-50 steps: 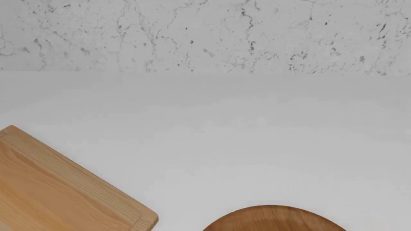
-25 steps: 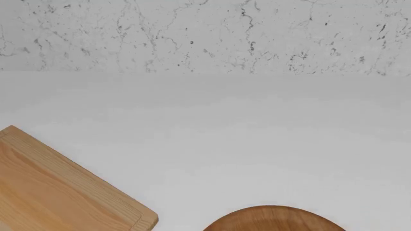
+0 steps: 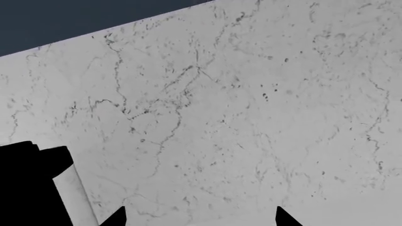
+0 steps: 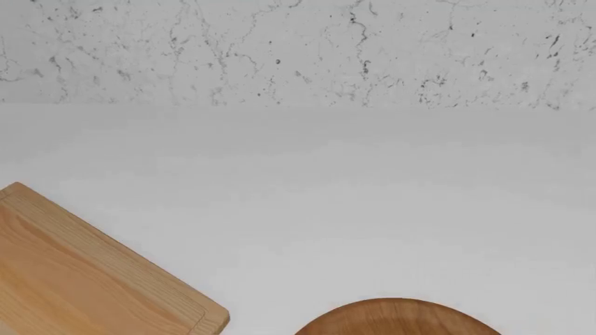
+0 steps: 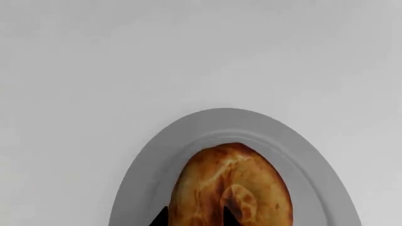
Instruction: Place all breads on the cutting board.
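A white counter (image 4: 373,195) runs to a marbled wall (image 4: 298,49). One cutting board (image 4: 84,279) lies near-left, one round wooden plate (image 4: 396,317) near-centre. One bread (image 5: 231,188) sits on one grey plate (image 5: 144,179), the right gripper (image 5: 195,217) over it; neither claw's opening can be told.

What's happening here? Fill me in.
The right gripper hangs over a bread lying on a grey plate; whether it grips the bread cannot be told. The left gripper faces the marble wall, holding nothing. The head view shows a corner of the board, with no bread on that part, and a wooden plate.
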